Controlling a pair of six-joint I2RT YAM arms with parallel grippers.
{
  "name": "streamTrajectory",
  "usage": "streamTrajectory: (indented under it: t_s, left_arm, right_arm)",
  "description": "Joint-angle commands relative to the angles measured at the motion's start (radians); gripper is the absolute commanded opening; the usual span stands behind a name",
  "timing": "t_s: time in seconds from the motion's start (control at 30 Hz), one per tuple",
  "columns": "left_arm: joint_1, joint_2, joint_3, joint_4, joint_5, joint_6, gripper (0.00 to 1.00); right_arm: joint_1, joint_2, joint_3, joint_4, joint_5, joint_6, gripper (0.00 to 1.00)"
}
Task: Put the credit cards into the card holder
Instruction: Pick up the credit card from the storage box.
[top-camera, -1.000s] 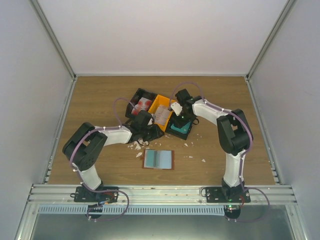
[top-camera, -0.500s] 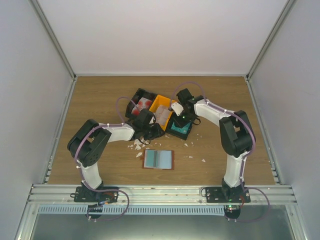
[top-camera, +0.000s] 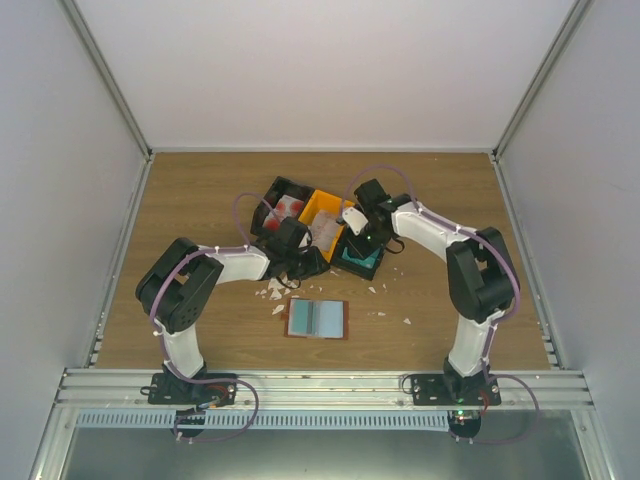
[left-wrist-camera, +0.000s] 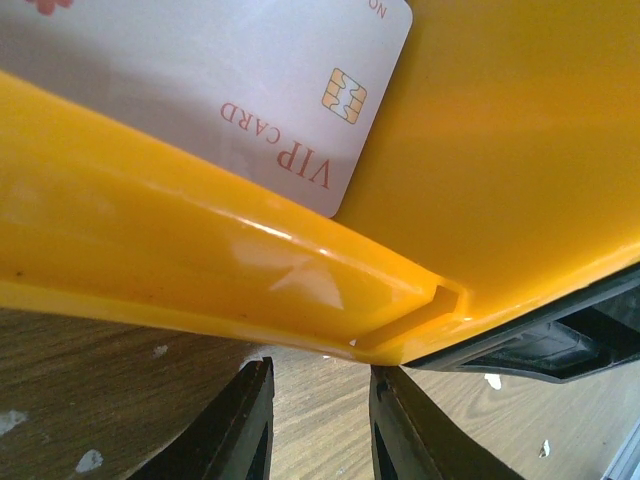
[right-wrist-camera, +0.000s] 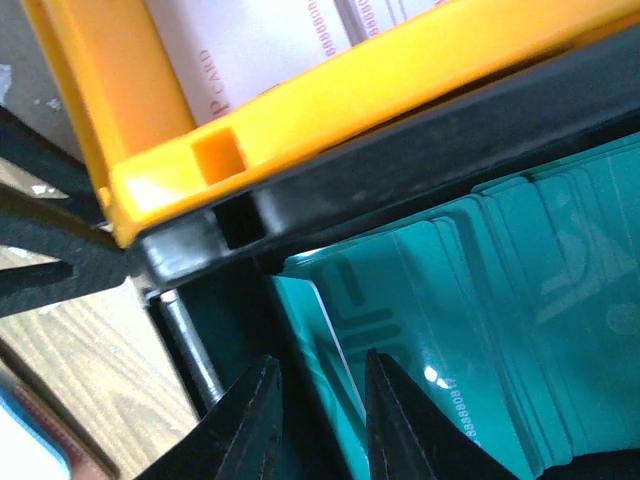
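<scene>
Top external: both grippers' fingertips hidden among trays, grip hard to judge. Left gripper (left-wrist-camera: 318, 425) at orange tray (left-wrist-camera: 180, 270) rim, jaws narrow, nothing visibly between. Right gripper (right-wrist-camera: 318, 425) jaws narrow astride upright teal card (right-wrist-camera: 322, 350) edge in black tray (right-wrist-camera: 400, 165); contact unclear. Card holder (top-camera: 317, 318) open on table (top-camera: 200, 190), scraps (top-camera: 272, 291) beside. White card (left-wrist-camera: 250, 90) reads "VIP CARD".

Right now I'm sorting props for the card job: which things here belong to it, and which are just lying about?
Belong to the job:
- card holder, lying open
- teal cards in the black tray
- VIP card in the orange tray

Just lying about:
- white scraps on the table
- orange tray
- black tray
</scene>
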Motion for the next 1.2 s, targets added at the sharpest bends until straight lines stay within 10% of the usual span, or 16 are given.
streamTrajectory:
  t_s: [0.0,1.17]
  left_arm:
    - [0.008,0.016,0.033,0.046,0.0,0.015,0.3]
    - [0.013,0.005,0.031,0.041,0.007,0.027,0.3]
  right_arm:
    - [0.022,-0.037,-0.027,-0.047,-0.033,0.003,0.26]
    - [0.04,-0.077,-0.047,0.002,0.012,0.023,0.46]
